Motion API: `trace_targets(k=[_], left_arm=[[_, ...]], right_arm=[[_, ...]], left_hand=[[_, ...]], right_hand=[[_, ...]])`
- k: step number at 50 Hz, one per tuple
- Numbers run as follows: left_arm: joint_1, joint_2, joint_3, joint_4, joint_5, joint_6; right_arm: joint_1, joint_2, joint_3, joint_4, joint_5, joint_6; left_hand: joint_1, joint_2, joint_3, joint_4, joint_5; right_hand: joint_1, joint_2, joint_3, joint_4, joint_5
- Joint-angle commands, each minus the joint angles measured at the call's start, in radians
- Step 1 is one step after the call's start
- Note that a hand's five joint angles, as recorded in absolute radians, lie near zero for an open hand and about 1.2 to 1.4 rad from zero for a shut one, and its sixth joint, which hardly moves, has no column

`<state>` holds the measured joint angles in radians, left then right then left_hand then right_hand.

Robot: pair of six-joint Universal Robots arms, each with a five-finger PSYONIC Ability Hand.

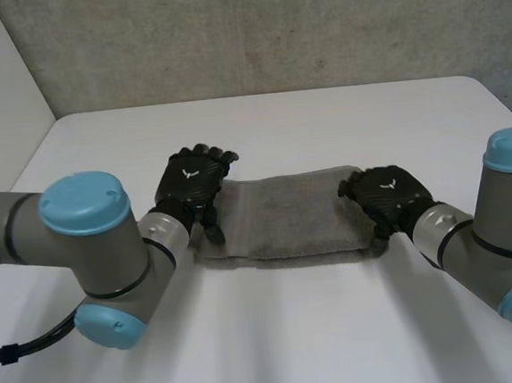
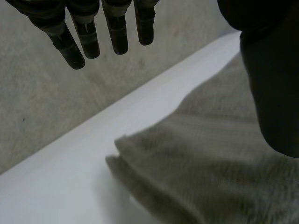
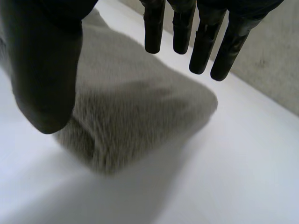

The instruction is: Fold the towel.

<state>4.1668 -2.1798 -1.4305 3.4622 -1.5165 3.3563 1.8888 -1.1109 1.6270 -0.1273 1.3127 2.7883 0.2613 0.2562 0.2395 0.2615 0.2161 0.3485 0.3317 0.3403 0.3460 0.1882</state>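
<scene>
- Lying across the middle of the white table (image 1: 286,332), the towel (image 1: 290,217) is seen as a long, narrow band. One hand is stationed at each of its short ends.
- The left hand (image 1: 194,181) is held over the towel's left end and is released. In its wrist view the fingers (image 2: 88,37) are stretched straight and slightly spread, and nothing is gripped by them.
- The left thumb (image 2: 275,84) is held over the cloth, well apart from the fingers. Whether its tip touches the pile cannot be told.
- The right hand (image 1: 389,194) is held over the towel's right end and is likewise released. Its fingers (image 3: 205,42) are kept straight and side by side, with the thumb (image 3: 44,70) set wide of them.
- In the right wrist view the towel's end is seen below the gap between thumb and fingers, and it is not pinched.
- The towel is made of grey-beige terry with a soft, matte, short nap.
- At the left end two stacked layers are shown, their edges slightly offset and softly wavy.
- At the right end a thick, rounded corner is shown, with a plump folded edge.
- The hands are built of hard black material. A woven pattern and a small white emblem are carried on the back of each.
- The arms are formed of grey tubes closed by round light-blue caps.
- The table is smooth and plain, with rounded far corners, and it is backed by a rough, speckled grey wall (image 1: 269,29).
</scene>
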Motion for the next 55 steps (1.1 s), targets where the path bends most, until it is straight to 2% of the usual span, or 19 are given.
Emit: trace_targets(k=[1,6,8,9,11,13,23,28,30,33,37,39,42,44,45,47,49,52,55], left_arm=[[0.003,-0.066,0.027,-0.003,-0.047,0.037],[-0.004,-0.078,0.019,-0.005,-0.051,0.057],[-0.013,-0.08,0.015,-0.005,-0.051,0.057],[-0.013,-0.08,0.015,-0.005,-0.051,0.057],[-0.019,-0.08,0.012,-0.005,-0.051,0.057],[-0.025,-0.08,0.01,-0.005,-0.051,0.057],[-0.062,-0.067,-0.011,-0.029,-0.097,0.048],[-0.093,-0.024,-0.01,-0.078,-0.136,0.046],[-0.083,0.037,-0.007,-0.097,-0.151,0.043],[-0.074,0.103,-0.004,-0.097,-0.152,0.045],[-0.031,0.149,-0.001,-0.1,-0.151,0.048],[-0.001,0.167,-0.001,-0.101,-0.146,0.046],[0.052,0.21,-0.004,-0.103,-0.143,0.046],[0.094,0.247,-0.007,-0.103,-0.143,0.045],[0.095,0.247,-0.007,-0.103,-0.143,0.045],[0.136,0.264,-0.01,-0.104,-0.14,0.042],[0.151,0.268,-0.011,-0.104,-0.14,0.035],[0.162,0.276,-0.013,-0.106,-0.14,0.008],[0.162,0.276,-0.015,-0.109,-0.137,-0.024]], right_arm=[[-0.027,0.071,-0.007,-0.012,-0.001,-0.006],[-0.027,0.106,-0.032,-0.011,0.007,-0.006],[-0.027,0.117,-0.038,-0.012,0.007,-0.006],[-0.027,0.117,-0.038,-0.012,0.007,-0.006],[-0.028,0.117,-0.041,-0.012,0.008,-0.006],[-0.028,0.117,-0.042,-0.012,0.011,-0.006],[-0.027,0.048,-0.044,0.009,0.065,-0.056],[-0.022,-0.012,-0.047,0.051,0.071,-0.236],[-0.008,-0.036,-0.073,0.057,0.097,-0.385],[0.004,-0.033,-0.154,0.063,0.15,-0.487],[0.084,-0.027,-0.24,0.064,0.178,-0.515],[0.197,0.017,-0.318,0.043,0.149,-0.523],[0.239,0.052,-0.354,0.021,0.119,-0.53],[0.298,0.12,-0.386,-0.046,0.036,-0.549],[0.299,0.12,-0.386,-0.046,0.036,-0.549],[0.364,0.193,-0.389,-0.103,-0.06,-0.576],[0.396,0.23,-0.389,-0.109,-0.099,-0.59],[0.426,0.293,-0.385,-0.074,-0.128,-0.616],[0.429,0.316,-0.381,-0.013,-0.104,-0.616]], left_hand=[[-0.071,-0.066,-0.049,-0.071,-0.201],[-0.071,-0.066,-0.049,-0.071,-0.201],[-0.071,-0.066,-0.049,-0.071,-0.201],[-0.071,-0.066,-0.049,-0.071,-0.201],[-0.071,-0.066,-0.049,-0.071,-0.201],[-0.071,-0.066,-0.049,-0.071,-0.201],[-0.071,-0.066,-0.049,-0.071,-0.201],[-0.074,-0.069,-0.052,-0.074,-0.204],[-0.074,-0.069,-0.052,-0.074,-0.204],[-0.08,-0.075,-0.058,-0.08,-0.209],[-0.083,-0.078,-0.061,-0.083,-0.212],[-0.083,-0.078,-0.061,-0.083,-0.212],[-0.083,-0.078,-0.061,-0.083,-0.212],[-0.083,-0.078,-0.061,-0.083,-0.212],[-0.083,-0.078,-0.061,-0.083,-0.212],[-0.083,-0.078,-0.061,-0.083,-0.212],[-0.083,-0.078,-0.061,-0.083,-0.212],[-0.083,-0.078,-0.061,-0.083,-0.212],[-0.083,-0.078,-0.061,-0.083,-0.212]], right_hand=[[0.133,0.15,0.141,0.135,0.119],[0.306,0.323,0.314,0.309,0.292],[0.642,0.659,0.65,0.645,0.628],[0.644,0.66,0.652,0.646,0.629],[0.962,0.979,0.97,0.965,0.948],[1.047,1.064,1.055,1.049,1.033],[1.048,1.065,1.056,1.05,1.033],[1.048,1.065,1.056,1.05,1.033],[1.048,1.065,1.056,1.05,1.033],[1.048,1.065,1.056,1.05,1.033],[1.048,1.065,1.056,1.05,1.033],[1.048,1.065,1.056,1.05,1.033],[1.048,1.065,1.056,1.05,1.033],[1.048,1.065,1.056,1.05,1.033],[1.048,1.065,1.056,1.05,1.033],[1.048,1.065,1.056,1.05,1.033],[1.048,1.065,1.056,1.05,1.033],[1.048,1.065,1.056,1.05,1.033],[1.048,1.065,1.056,1.05,1.033]])
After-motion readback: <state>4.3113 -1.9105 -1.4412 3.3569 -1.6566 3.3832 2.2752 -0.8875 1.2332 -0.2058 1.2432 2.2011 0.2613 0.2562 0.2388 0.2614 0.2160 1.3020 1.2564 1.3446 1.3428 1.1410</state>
